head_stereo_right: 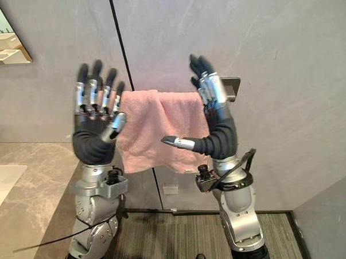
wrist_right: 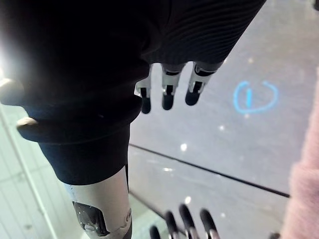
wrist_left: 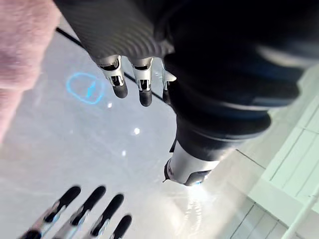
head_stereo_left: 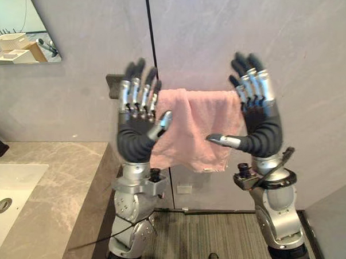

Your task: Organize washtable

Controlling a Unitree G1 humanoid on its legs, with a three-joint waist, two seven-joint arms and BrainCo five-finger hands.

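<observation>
A pink towel (head_stereo_left: 198, 125) hangs folded over a rail on the grey wall, its lower edge uneven. My left hand (head_stereo_left: 139, 116) is raised in front of the towel's left edge, fingers straight and spread, thumb pointing right, holding nothing. At the towel's right edge my right hand (head_stereo_left: 257, 111) is also raised, fingers straight, thumb pointing left toward the cloth, empty. Both palms face the wall and neither touches the towel. The towel (wrist_left: 22, 55) also borders the left wrist view and the towel (wrist_right: 304, 199) the right wrist view.
A grey marble washtable (head_stereo_left: 55, 192) with a white sink (head_stereo_left: 6, 197) lies at the lower left. A mirror (head_stereo_left: 19, 30) hangs at the upper left. A dark rail bracket (head_stereo_right: 233, 87) sticks out of the wall by the right hand. A striped mat (head_stereo_left: 206, 237) covers the floor below.
</observation>
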